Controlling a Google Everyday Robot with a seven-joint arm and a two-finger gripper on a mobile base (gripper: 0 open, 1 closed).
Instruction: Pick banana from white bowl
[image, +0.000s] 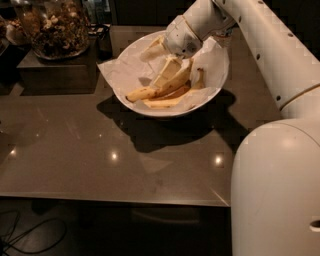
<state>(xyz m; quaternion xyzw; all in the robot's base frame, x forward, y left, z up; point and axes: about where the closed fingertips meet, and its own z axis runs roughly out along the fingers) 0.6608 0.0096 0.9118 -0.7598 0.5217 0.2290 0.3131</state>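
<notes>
The white bowl (210, 95) stands on the dark table, lined with crinkled white paper. Several bananas lie in it. The longest, curved, speckled banana (150, 92) runs from lower left up toward the right. My gripper (160, 62) reaches down into the bowl from the upper right. Its fingers stand apart: one finger (168, 72) rests at the banana's upper part, and the other (151, 49) is over the paper at the bowl's back. Nothing is held between them. The banana's upper end shows to the right of the finger.
A glass jar of brown snacks (55, 27) stands on a dark block (55, 75) at the back left. The robot's white body (275, 190) fills the lower right. The table's front edge (110, 197) runs across the lower part.
</notes>
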